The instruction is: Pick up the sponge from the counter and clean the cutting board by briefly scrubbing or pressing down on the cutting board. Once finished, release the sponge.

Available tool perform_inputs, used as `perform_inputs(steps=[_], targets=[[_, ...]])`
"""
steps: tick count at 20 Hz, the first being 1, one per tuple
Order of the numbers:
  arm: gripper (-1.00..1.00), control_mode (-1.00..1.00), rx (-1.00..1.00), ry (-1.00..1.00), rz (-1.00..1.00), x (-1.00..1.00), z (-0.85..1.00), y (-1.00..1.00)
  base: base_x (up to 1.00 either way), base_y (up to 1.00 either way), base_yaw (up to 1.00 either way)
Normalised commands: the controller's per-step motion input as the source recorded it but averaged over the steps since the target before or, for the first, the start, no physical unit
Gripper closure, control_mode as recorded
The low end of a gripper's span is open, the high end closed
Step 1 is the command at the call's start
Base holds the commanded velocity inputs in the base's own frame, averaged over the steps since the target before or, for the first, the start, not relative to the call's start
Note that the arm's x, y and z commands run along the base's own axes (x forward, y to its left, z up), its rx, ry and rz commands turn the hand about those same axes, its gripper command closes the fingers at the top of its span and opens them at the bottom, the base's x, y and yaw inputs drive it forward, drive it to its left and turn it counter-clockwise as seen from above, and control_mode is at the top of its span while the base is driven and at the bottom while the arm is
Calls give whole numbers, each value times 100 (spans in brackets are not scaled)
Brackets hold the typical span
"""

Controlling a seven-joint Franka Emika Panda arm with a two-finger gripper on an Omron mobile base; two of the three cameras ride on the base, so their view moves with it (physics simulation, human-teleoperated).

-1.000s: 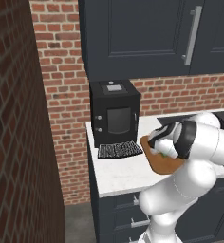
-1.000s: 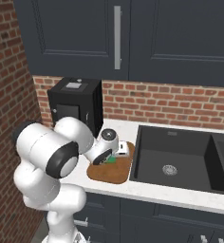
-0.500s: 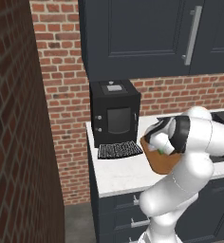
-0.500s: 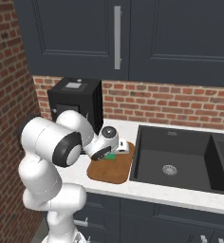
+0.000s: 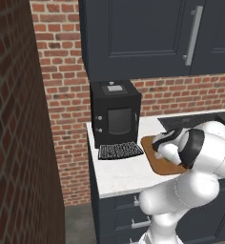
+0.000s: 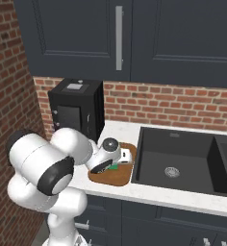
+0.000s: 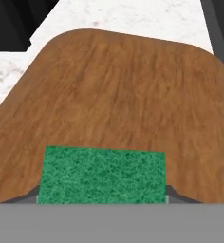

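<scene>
The green sponge (image 7: 102, 175) lies pressed flat on the brown wooden cutting board (image 7: 128, 95), near the board's closer edge in the hand view. My gripper (image 7: 103, 198) is shut on the sponge, one dark fingertip at each end of it. From the right base view, the hand reaches down onto the cutting board (image 6: 121, 178), and a bit of the sponge (image 6: 114, 167) shows under it. The board rests on the white counter (image 6: 119, 132), just left of the sink. In the left base view my arm covers most of the cutting board (image 5: 150, 144).
A black box-shaped appliance (image 5: 114, 112) stands at the back left of the counter (image 5: 119, 176), with a black ribbed mat (image 5: 120, 150) in front of it. A dark sink (image 6: 175, 166) lies right of the board. A brick wall stands on the left.
The hand has shifted a little over the board with the sponge still held, and the arm's elbow has sunk lower. The board has not moved.
</scene>
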Motion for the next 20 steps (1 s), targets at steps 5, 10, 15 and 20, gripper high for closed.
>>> perform_inputs(steps=[5, 10, 15, 20], targets=[[100, -100, 0, 0, 0, -42, 0, 0, 0, 0, 0], [100, -100, 0, 0, 0, -32, 0, -1, 0, 0, 0], [100, -100, 0, 0, 0, 4, 0, -16, 0, 0, 0], [100, -100, 0, 0, 0, 62, -7, -4, 0, 0, 0]])
